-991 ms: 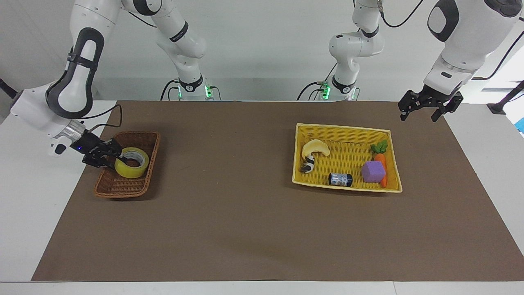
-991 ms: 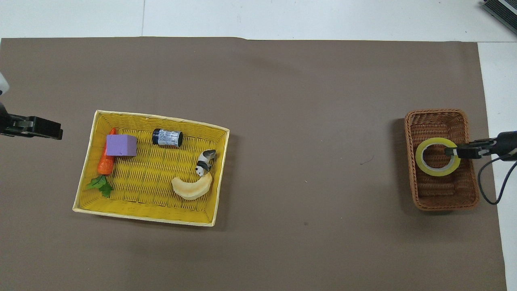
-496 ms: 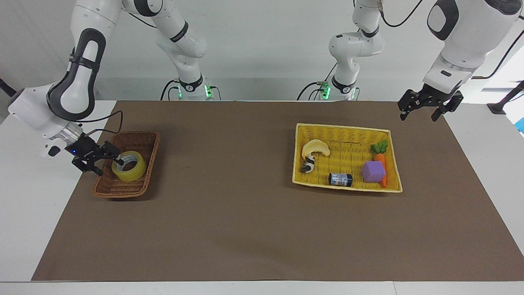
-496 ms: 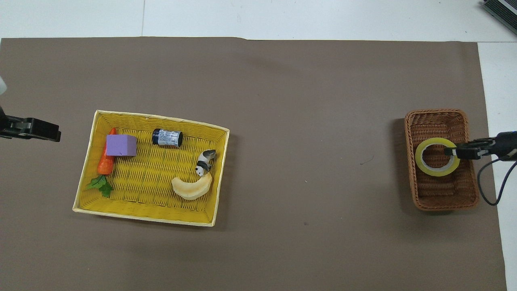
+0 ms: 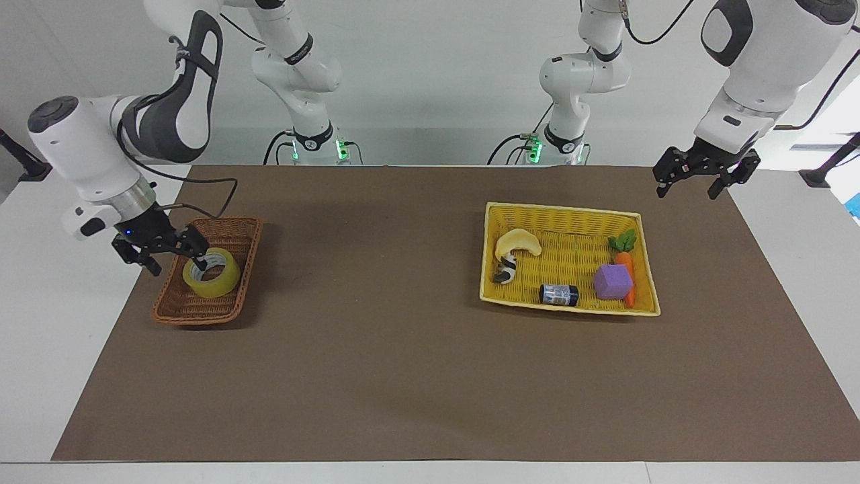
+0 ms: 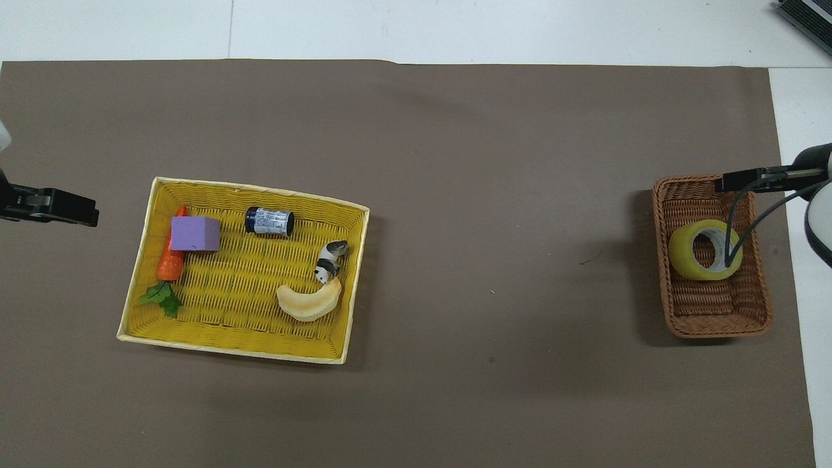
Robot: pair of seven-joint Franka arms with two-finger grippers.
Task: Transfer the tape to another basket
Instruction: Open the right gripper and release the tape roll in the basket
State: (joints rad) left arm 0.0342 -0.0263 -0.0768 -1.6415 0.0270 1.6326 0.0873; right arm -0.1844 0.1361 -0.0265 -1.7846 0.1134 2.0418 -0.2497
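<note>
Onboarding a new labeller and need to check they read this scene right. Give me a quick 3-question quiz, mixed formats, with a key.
1. True or false: the tape is outside the brown basket.
2. Which lies in the yellow basket? A: purple block. B: scissors. C: cup.
3. Which arm waits away from both baskets, jaws open?
Key: 1 false; 2 A; 3 the left arm.

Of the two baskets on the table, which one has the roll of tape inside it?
The small dark brown wicker basket at the right arm's end holds the tape. The larger yellow basket holds only toys and a small can.
</note>
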